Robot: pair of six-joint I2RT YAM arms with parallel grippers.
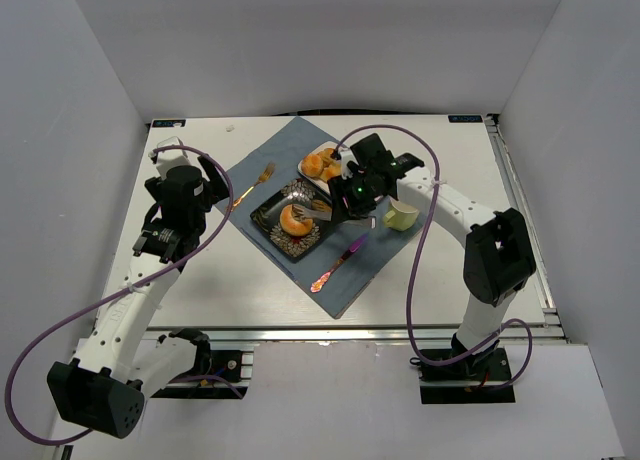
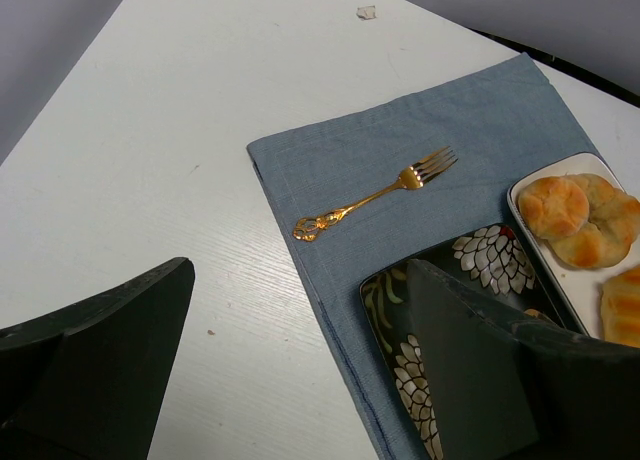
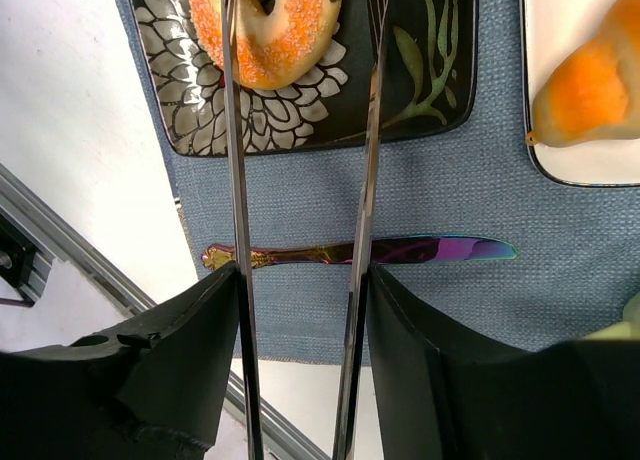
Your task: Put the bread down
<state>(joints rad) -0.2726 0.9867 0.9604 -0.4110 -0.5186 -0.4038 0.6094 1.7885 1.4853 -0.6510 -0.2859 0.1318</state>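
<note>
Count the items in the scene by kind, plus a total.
Plates: 2, black plate, white plate
Fork: 1
Knife: 1
Cup: 1
Placemat: 1
Tongs: 1
Ring bun: 1
Rolls: 2
Croissant: 1
Total: 11

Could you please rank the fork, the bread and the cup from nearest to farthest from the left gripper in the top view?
1. The fork, on the cloth's left side, nearest the left gripper.
2. The bread, on the dark plate, mid-cloth.
3. The cup, beside the cloth's right corner.
</note>
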